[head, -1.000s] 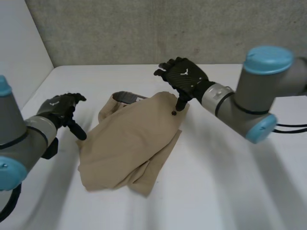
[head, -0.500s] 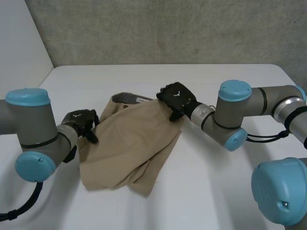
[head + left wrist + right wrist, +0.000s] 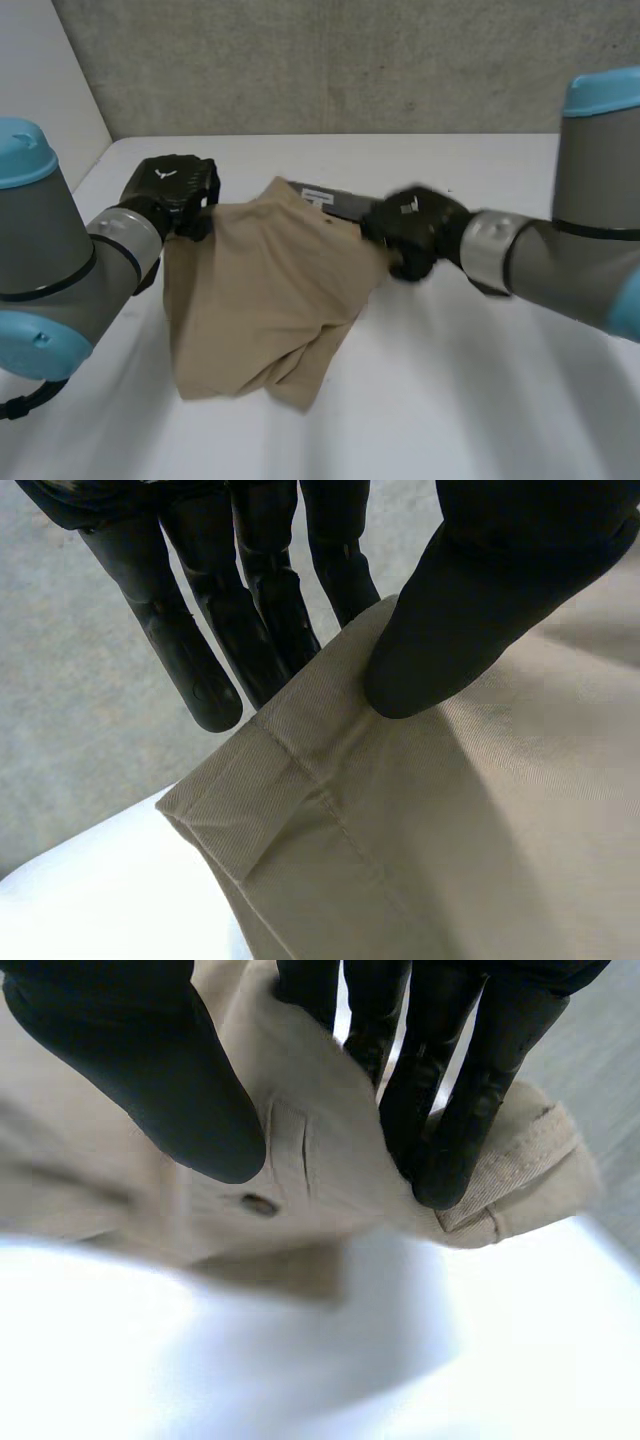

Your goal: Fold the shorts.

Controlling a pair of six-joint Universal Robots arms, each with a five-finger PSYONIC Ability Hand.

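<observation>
A second ago both hands hung clear of the cloth. Now the right has closed on the cloth by the waistband (image 3: 300, 192) and the left on a hemmed corner away from it, both raised a little off the white table (image 3: 480, 400). The left hand (image 3: 172, 192) pinches its corner of the khaki shorts (image 3: 265, 300). In its wrist view the thumb (image 3: 440, 630) presses on top of the stitched hem while the straight fingers (image 3: 190, 650) run beneath it. The right hand (image 3: 415, 230) grasps the opposite corner the same way, thumb (image 3: 160, 1070) on the outer face and fingers (image 3: 450, 1110) wrapped over the band's edge. With both corners secured, I judge the grasping step done and the shorts ready to be lifted or drawn over for a fold. The legs lie slack and overlapped on the table nearer the robot, so the garment seems already halved lengthwise. The fabric is a matte cotton twill with a fine diagonal weave, firm at the doubled waistband and softer below, where it falls in shallow creases. A small dark button (image 3: 260, 1204) sits beside a buttonhole slit, a white label (image 3: 320, 197) shows on the darker inner lining, and the stitched tab (image 3: 255, 795) near the left hand's grip is probably part of the hem, though I can't be sure.
</observation>
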